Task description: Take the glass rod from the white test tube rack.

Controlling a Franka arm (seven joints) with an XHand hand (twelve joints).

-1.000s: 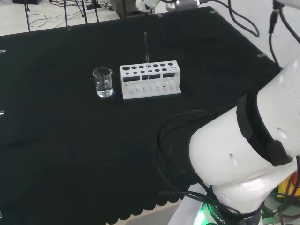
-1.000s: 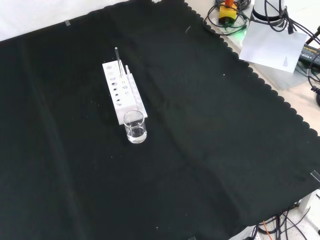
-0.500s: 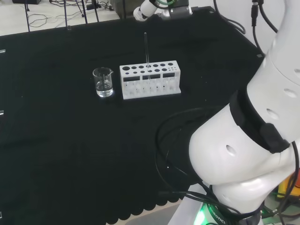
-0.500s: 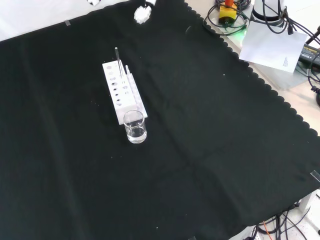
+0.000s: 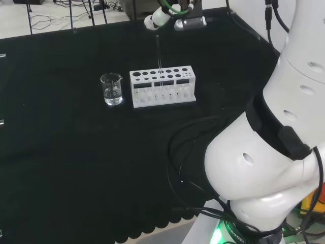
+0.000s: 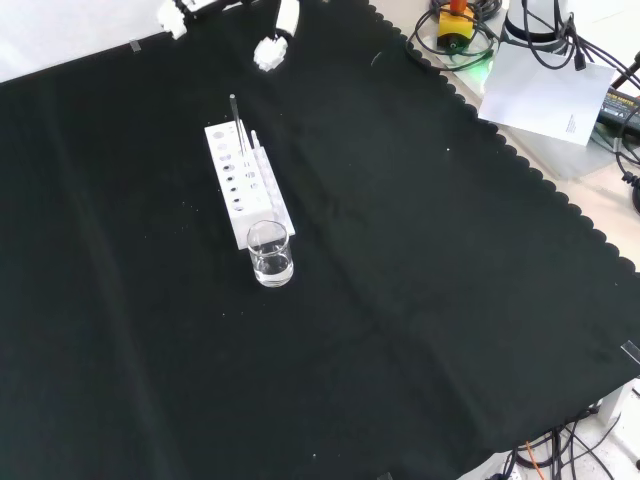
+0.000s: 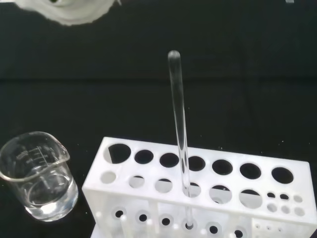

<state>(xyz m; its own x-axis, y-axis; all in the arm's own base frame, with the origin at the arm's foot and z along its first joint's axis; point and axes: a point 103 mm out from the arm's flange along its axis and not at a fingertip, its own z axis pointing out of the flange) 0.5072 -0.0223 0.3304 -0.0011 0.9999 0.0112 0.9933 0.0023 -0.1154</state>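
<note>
A white test tube rack [image 5: 162, 87] stands mid-bench, with a clear glass rod [image 5: 159, 56] upright in one of its middle holes. In the front view the rack [image 6: 248, 190] runs front to back and the rod [image 6: 236, 124] rises near its far end. The hand [image 5: 168, 15] hovers beyond and above the rod's top, apart from it, fingers spread and holding nothing. Its white fingertips [image 6: 270, 48] reach in at the front view's top. The wrist view looks down on the rod [image 7: 179, 129], the rack [image 7: 208, 207] and a blurred white part of the hand [image 7: 69, 10].
A small glass beaker [image 5: 111, 89] with a little clear liquid stands just left of the rack in the head view, nearer than the rack in the front view [image 6: 270, 253]. The arm's white links [image 5: 274, 142] take up the head view's right. Cables and a paper sheet [image 6: 545, 85] lie off the cloth.
The hand has come down into both views from the top and moved closer to the rod's top. Rack, rod and beaker have not moved.
</note>
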